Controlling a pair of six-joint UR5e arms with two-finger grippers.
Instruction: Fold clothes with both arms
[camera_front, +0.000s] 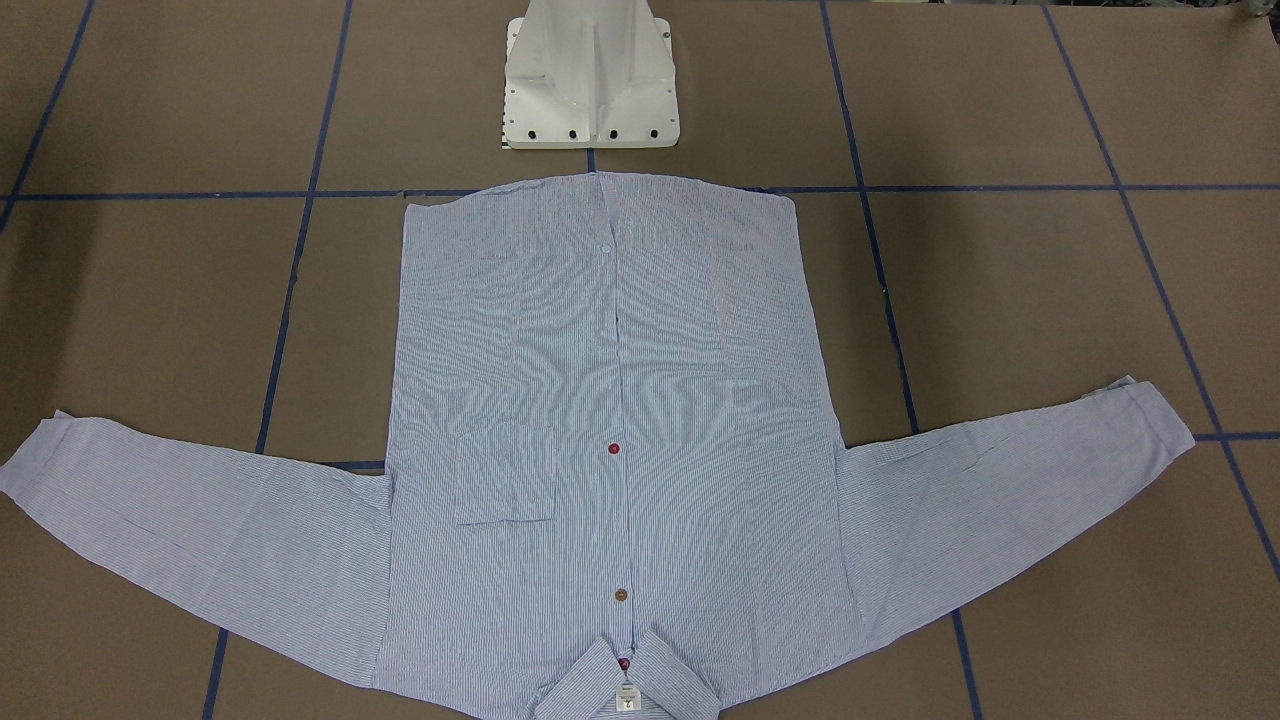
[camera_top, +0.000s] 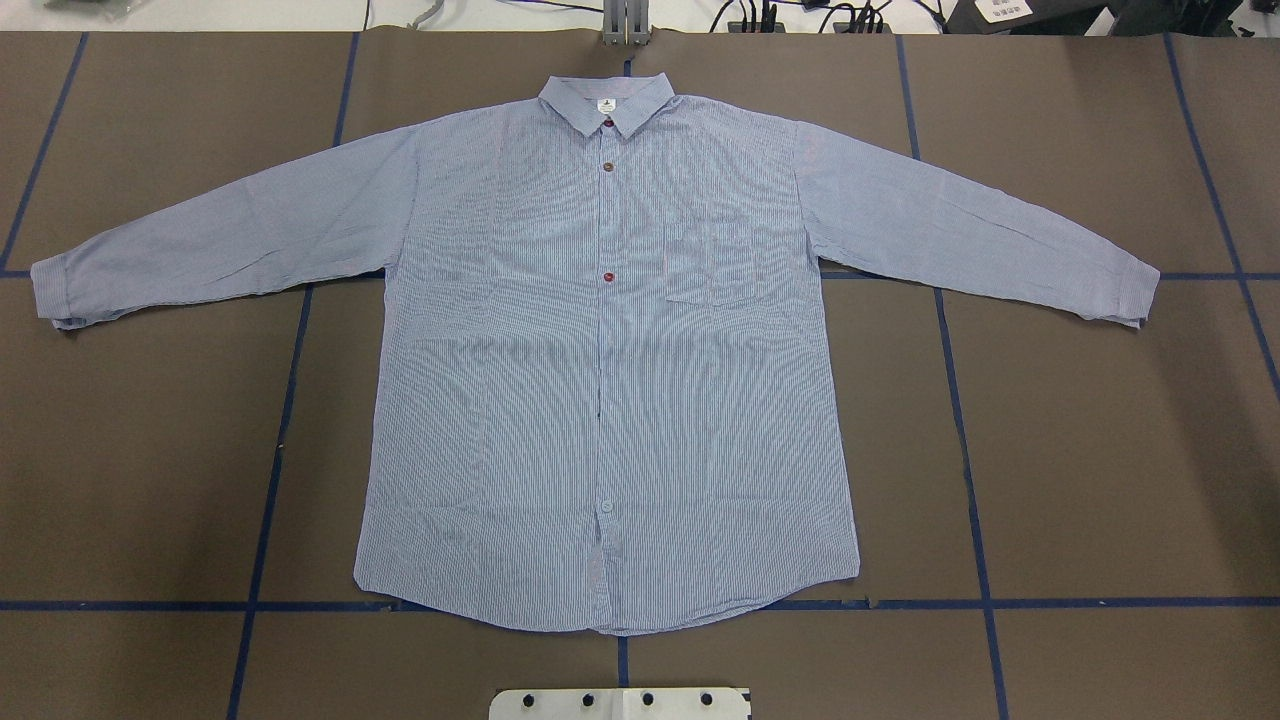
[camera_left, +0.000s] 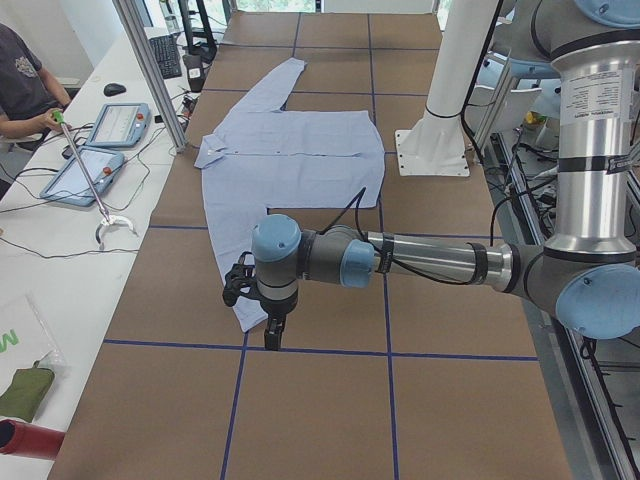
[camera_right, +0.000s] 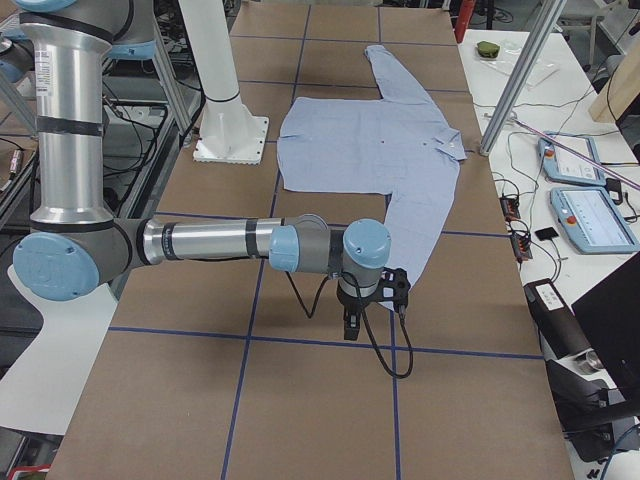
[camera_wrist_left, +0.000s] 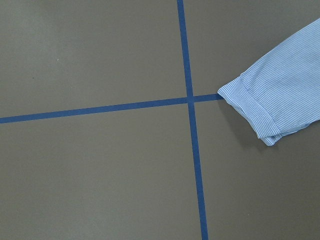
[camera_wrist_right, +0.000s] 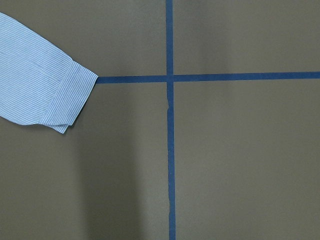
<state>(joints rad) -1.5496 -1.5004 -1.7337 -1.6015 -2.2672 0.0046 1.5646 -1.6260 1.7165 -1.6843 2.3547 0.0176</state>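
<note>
The clothes are one light blue-and-white striped shirt (camera_top: 600, 350), spread flat and face up with both sleeves out to the sides. Its collar (camera_top: 607, 104) lies at the far edge and its hem towards the robot's base. The shirt (camera_front: 610, 450) lies alone, with neither arm over it in the overhead and front views. In the exterior left view my left gripper (camera_left: 272, 335) points down above the table beside a sleeve cuff (camera_wrist_left: 270, 105). In the exterior right view my right gripper (camera_right: 350, 325) hangs beside the other cuff (camera_wrist_right: 50, 90). I cannot tell whether either is open or shut.
The white pedestal base (camera_front: 590, 80) stands just beyond the shirt's hem. Blue tape lines (camera_top: 280, 450) grid the brown table. A side bench carries tablets (camera_left: 110, 125) and cables, and a person (camera_left: 20, 80) sits there holding a long grabber tool.
</note>
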